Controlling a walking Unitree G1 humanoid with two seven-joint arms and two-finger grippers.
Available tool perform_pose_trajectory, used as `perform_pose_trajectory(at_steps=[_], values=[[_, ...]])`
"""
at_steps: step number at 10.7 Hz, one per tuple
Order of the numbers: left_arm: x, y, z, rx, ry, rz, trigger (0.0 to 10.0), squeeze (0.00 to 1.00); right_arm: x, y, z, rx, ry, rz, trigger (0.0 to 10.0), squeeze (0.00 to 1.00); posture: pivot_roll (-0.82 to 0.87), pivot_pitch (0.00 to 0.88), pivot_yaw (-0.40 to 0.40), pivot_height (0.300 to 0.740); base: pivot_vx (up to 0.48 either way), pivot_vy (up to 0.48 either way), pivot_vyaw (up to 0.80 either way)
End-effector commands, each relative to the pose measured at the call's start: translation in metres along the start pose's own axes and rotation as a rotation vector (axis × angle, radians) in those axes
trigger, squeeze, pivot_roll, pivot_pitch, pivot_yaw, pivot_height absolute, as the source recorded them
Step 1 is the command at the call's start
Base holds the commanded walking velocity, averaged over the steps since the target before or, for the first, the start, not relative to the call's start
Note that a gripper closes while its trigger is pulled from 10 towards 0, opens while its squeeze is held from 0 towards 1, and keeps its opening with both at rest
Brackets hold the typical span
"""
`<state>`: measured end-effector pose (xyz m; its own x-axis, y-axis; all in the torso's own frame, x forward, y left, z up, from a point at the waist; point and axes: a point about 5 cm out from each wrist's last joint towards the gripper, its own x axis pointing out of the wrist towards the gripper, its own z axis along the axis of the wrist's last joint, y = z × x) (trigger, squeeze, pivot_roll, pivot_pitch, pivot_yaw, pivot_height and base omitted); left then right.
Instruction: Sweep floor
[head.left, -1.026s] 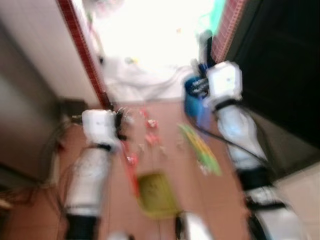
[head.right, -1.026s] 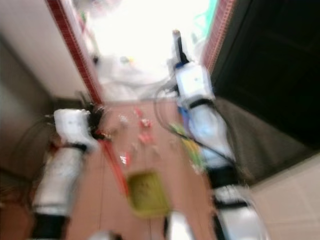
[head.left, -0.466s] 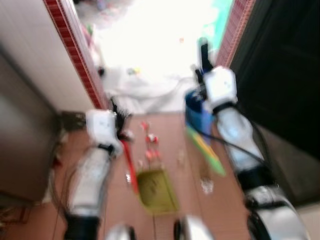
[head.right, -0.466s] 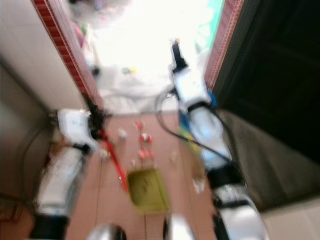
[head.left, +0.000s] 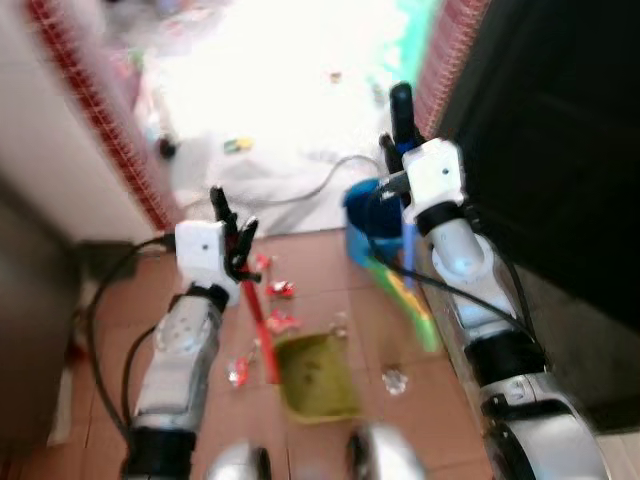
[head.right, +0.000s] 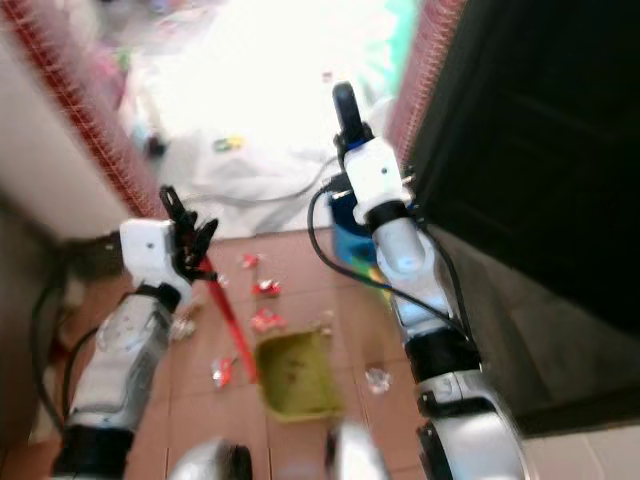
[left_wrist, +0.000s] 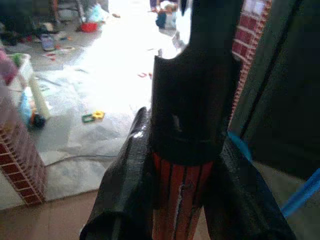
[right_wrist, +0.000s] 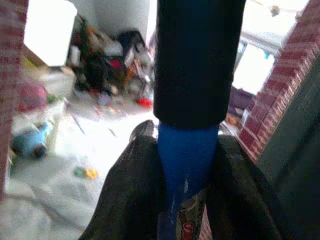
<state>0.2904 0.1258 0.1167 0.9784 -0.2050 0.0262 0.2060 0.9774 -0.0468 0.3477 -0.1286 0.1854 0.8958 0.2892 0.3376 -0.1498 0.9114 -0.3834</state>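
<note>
Gripping for a sweep: left gripper (left_wrist: 182, 195) jaws clamp the dustpan (head.left: 318, 377) handle at 9 o'clock of the scraps (head.left: 272, 290); right gripper (right_wrist: 187, 195) jaws clamp the broom (head.left: 400, 285).

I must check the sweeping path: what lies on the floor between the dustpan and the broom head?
In the left eye view, a clear scrap lies on the tiles between the dustpan and the broom head.

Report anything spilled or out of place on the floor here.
Litter is strewn across the brown tiles: red wrappers and clear crumpled bits lie outside the yellow-green dustpan, which looks nearly empty. The left pincer grips the dustpan's red handle; the right pincer grips the blue broom handle.
</note>
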Motion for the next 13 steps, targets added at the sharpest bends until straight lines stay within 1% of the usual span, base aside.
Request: perform_pose_trajectory(at_steps=[1, 2, 3, 4, 5, 6, 7, 8, 9, 10, 11, 12, 13], values=[[0.001, -0.004, -0.001, -0.022, 0.019, -0.030, 10.0, 0.00, 0.006, 0.001, 0.008, -0.054, -0.023, 0.017, 10.0, 0.00, -0.08, 0.128, -0.008, 0.740, 0.000, 0.000, 0.00], [0.001, -0.005, -0.006, 0.005, 0.055, -0.044, 10.0, 0.00, 0.005, 0.001, 0.002, -0.089, 0.024, 0.022, 10.0, 0.00, -0.08, 0.123, -0.006, 0.740, 0.000, 0.000, 0.00], [0.001, -0.006, -0.011, 0.005, 0.086, -0.043, 10.0, 0.00, 0.005, 0.000, -0.009, -0.107, 0.089, 0.015, 10.0, 0.00, -0.08, 0.125, -0.002, 0.740, 0.000, 0.000, 0.00], [0.001, -0.010, -0.014, 0.013, 0.095, -0.048, 10.0, 0.00, 0.002, -0.001, -0.017, -0.114, 0.140, 0.006, 10.0, 0.00, -0.08, 0.128, 0.000, 0.740, 0.000, 0.000, 0.00], [-0.001, -0.017, -0.015, 0.020, 0.086, -0.065, 10.0, 0.00, -0.004, -0.005, -0.021, -0.061, 0.164, -0.019, 10.0, 0.00, -0.09, 0.146, -0.017, 0.740, 0.000, 0.000, 0.00], [-0.001, -0.016, -0.021, 0.063, 0.100, -0.056, 10.0, 0.00, -0.008, -0.004, -0.029, -0.037, 0.207, -0.024, 10.0, 0.00, -0.09, 0.153, -0.023, 0.740, 0.000, 0.000, 0.00], [0.000, -0.010, -0.023, 0.131, 0.080, -0.039, 10.0, 0.00, -0.010, -0.005, -0.038, 0.061, 0.266, -0.075, 10.0, 0.00, -0.09, 0.153, -0.029, 0.740, 0.000, 0.000, 0.00], [0.002, -0.005, -0.024, 0.160, 0.081, -0.021, 10.0, 0.00, -0.010, -0.005, -0.042, 0.141, 0.290, -0.107, 10.0, 0.00, -0.10, 0.155, -0.035, 0.740, 0.000, 0.000, 0.00], [0.003, 0.003, -0.025, 0.175, 0.084, 0.010, 10.0, 0.00, -0.009, -0.003, -0.044, 0.187, 0.313, -0.108, 10.0, 0.00, -0.11, 0.154, -0.038, 0.740, 0.000, 0.000, 0.00], [0.004, 0.012, -0.023, 0.245, 0.054, 0.043, 10.0, 0.00, -0.008, -0.002, -0.044, 0.217, 0.313, -0.113, 10.0, 0.00, -0.11, 0.154, -0.038, 0.740, 0.000, 0.000, 0.00], [0.005, 0.019, -0.020, 0.247, 0.027, 0.094, 10.0, 0.00, -0.008, -0.002, -0.043, 0.235, 0.311, -0.117, 10.0, 0.00, -0.11, 0.154, -0.037, 0.740, 0.000, 0.000, 0.00], [0.007, 0.021, -0.016, 0.263, -0.012, 0.122, 10.0, 0.00, -0.009, 0.001, -0.043, 0.243, 0.312, -0.115, 10.0, 0.00, -0.11, 0.153, -0.039, 0.740, 0.000, 0.000, 0.00], [0.008, 0.022, -0.014, 0.259, -0.028, 0.133, 10.0, 0.00, -0.009, 0.002, -0.044, 0.246, 0.314, -0.114, 10.0, 0.00, -0.11, 0.151, -0.044, 0.740, 0.000, 0.000, 0.00]])
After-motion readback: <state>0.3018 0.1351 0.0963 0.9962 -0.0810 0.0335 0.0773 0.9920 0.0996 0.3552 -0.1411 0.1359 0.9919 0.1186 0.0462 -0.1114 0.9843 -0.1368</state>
